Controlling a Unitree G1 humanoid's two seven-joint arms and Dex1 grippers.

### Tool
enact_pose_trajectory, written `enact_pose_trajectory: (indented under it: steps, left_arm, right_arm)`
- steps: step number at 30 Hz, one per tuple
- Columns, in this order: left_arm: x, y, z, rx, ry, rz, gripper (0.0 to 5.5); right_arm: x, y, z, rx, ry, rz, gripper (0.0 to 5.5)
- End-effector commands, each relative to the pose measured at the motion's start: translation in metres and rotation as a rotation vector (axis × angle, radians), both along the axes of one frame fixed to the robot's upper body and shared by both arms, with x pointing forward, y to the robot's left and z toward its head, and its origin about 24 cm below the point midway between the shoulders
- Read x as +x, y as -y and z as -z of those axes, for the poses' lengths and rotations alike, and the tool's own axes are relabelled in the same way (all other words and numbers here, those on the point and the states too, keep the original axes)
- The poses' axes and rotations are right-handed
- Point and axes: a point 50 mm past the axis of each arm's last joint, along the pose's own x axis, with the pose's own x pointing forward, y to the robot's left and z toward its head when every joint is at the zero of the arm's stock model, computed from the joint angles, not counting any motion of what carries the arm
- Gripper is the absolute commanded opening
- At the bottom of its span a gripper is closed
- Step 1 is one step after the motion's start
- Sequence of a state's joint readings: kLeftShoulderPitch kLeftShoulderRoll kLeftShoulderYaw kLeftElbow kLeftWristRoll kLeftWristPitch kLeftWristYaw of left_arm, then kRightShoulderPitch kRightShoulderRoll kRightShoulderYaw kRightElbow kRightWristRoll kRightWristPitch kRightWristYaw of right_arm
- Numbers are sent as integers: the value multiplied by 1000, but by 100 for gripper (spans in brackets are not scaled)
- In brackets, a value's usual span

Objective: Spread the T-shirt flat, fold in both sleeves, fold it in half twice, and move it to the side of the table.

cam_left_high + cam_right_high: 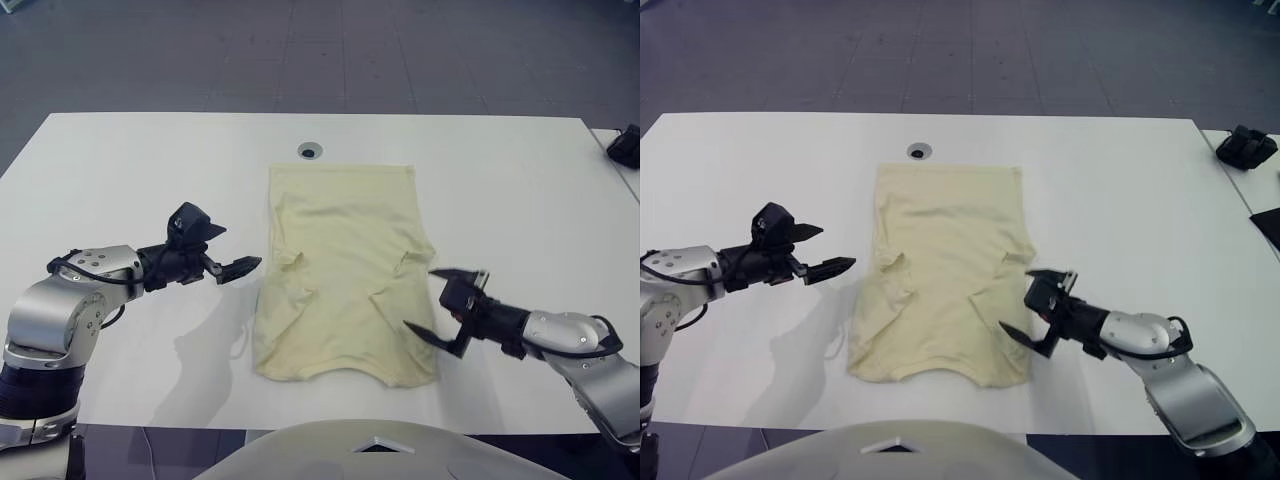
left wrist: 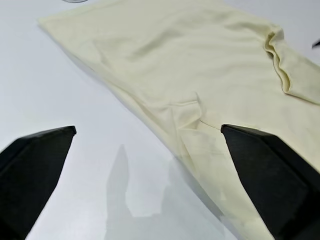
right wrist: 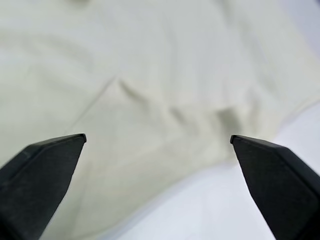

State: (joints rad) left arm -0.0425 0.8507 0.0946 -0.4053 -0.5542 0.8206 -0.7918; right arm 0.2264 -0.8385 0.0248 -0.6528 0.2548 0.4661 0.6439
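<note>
Soft, creased pale-yellow T-shirt (image 1: 345,270) folded into a long rectangle on smooth white desk (image 1: 150,170), bare surface either side, left pincer (image 1: 240,247) and right pincer (image 1: 420,298) spread wide at its long edges.

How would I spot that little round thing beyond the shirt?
Find the big white table. In its middle lies a pale yellow cloth T-shirt; just past its far edge sits a small round grey-rimmed hole, the only dark circle on the white top.

The T-shirt (image 1: 345,270) is soft, matt cloth, creased in places. The tabletop (image 1: 150,170) is smooth and hard, with a faint sheen that carries dim reflections. The left hand (image 1: 243,247) and right hand (image 1: 420,298) look like matt black plastic with smooth faces.
</note>
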Motion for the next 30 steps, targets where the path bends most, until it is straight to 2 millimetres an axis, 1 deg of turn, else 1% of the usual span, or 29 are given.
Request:
enact_pose_trajectory:
  steps: [1, 3, 6, 7, 9, 12, 16, 20, 22, 27, 30]
  left_arm:
    - [-17, -7, -8, 122, 87, 206, 540]
    - [-28, -17, 0, 256, 105, 322, 540]
    - [-46, -29, 18, 419, 109, 475, 540]
    - [-52, -30, 24, 451, 112, 516, 540]
    - [-63, -30, 36, 484, 115, 586, 540]
    - [-77, -22, 51, 502, 156, 645, 540]
    - [-86, -7, 65, 540, 268, 692, 540]
    - [-92, 11, 69, 511, 330, 727, 540]
    - [-96, 14, 69, 501, 315, 754, 510]
    - [-103, 11, 71, 530, 259, 829, 408]
    - [-100, 11, 72, 546, 265, 833, 348]
  right_arm:
    - [-2, 15, -20, 15, 102, -22, 537]
    - [-16, 33, -12, -110, 40, -83, 537]
    - [-33, 72, 4, -419, 10, -231, 537]
    - [-38, 81, 8, -485, 3, -280, 537]
    - [-45, 87, 11, -509, -13, -336, 537]
    - [-47, 80, 12, -491, 36, -399, 537]
    - [-55, 64, 21, -453, 74, -455, 537]
    - [-61, 45, 29, -411, 103, -478, 537]
    - [-59, 39, 31, -401, 123, -474, 540]
    - [-56, 30, 33, -390, 138, -469, 540]
    - [-55, 25, 34, -374, 139, -465, 488]
